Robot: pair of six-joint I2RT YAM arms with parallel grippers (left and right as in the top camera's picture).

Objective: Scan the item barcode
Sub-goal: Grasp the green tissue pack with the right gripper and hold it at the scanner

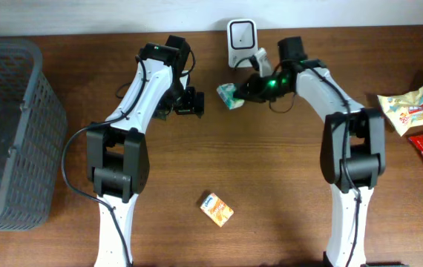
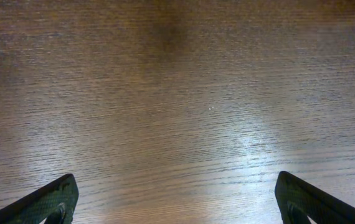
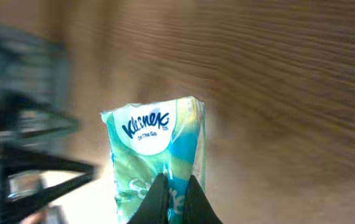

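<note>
Brown wood surface (image 1: 286, 185) pretty much fills the frame, grey basket (image 1: 7, 126) at left, left hand (image 1: 189, 101) hanging wide open. Just below the white scanner (image 1: 241, 41) at top centre, right hand (image 1: 247, 89) pinches the Kleenex pack (image 1: 230, 95).

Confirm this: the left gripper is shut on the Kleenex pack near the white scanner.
Wrong arm: the right gripper is shut on the Kleenex pack near the white scanner, as the right wrist view shows. The left gripper is open over the table.
</note>
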